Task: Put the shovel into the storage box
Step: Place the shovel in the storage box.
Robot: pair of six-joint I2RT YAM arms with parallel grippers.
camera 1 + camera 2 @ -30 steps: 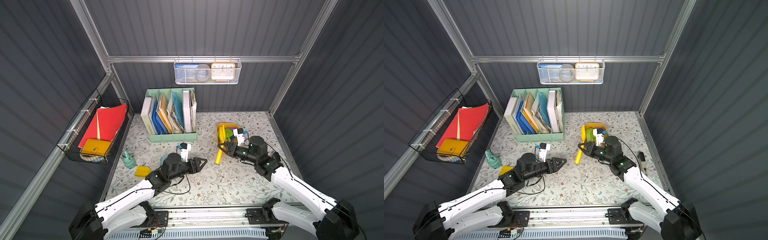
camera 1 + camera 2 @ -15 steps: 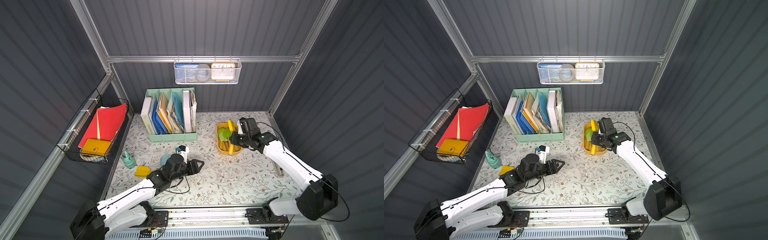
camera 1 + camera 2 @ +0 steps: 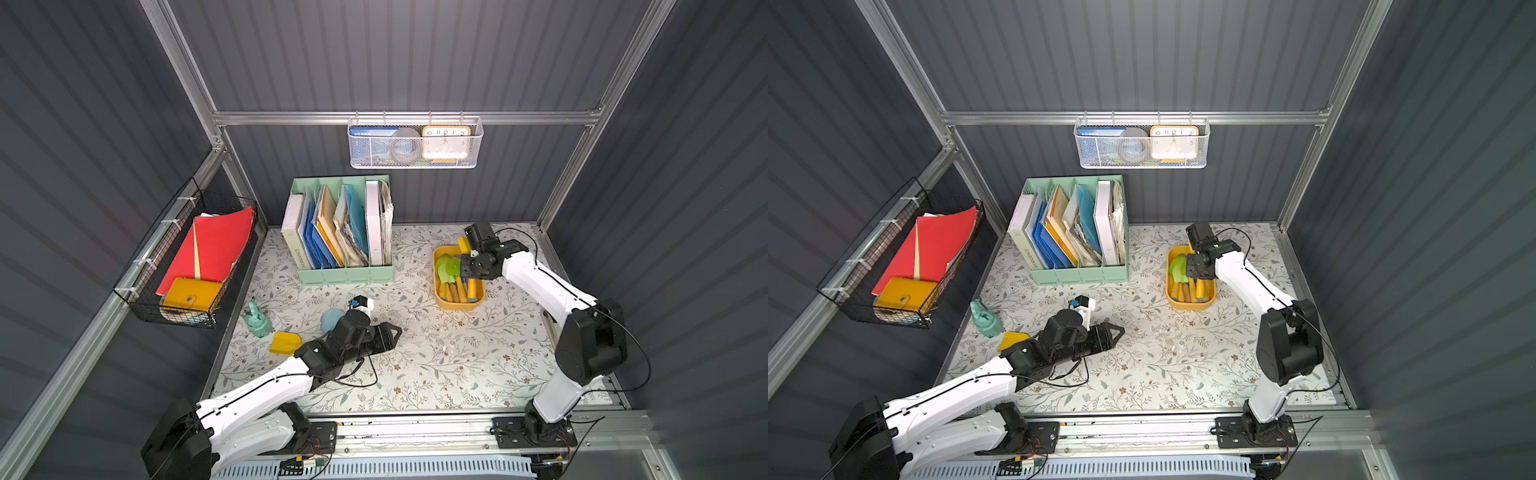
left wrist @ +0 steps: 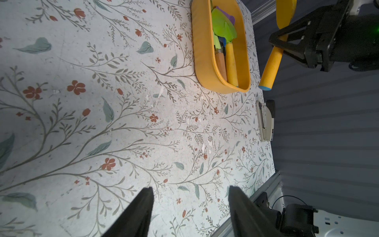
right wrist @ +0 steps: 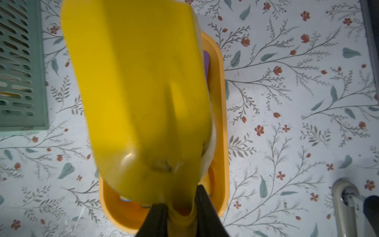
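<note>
Yellow plastic fills the right wrist view: the shovel (image 5: 139, 92), its broad blade slightly blurred, hangs directly over the storage box (image 5: 222, 123) and covers most of its opening. The right hand (image 5: 180, 207) is clamped on the shovel's neck, where blade meets handle. In the left wrist view the foam handle, blue at its tip, shows clear of the box's wall, not resting inside. In the box lie green trowels (image 3: 448, 268) with wooden and yellow handles. The left hand (image 4: 190, 187) hovers low over the floral bench (image 4: 102, 102), well apart from the box, its fingers spread with nothing between them. A grey stapler (image 4: 265, 121) lies near the box, by the bench edge.
</note>
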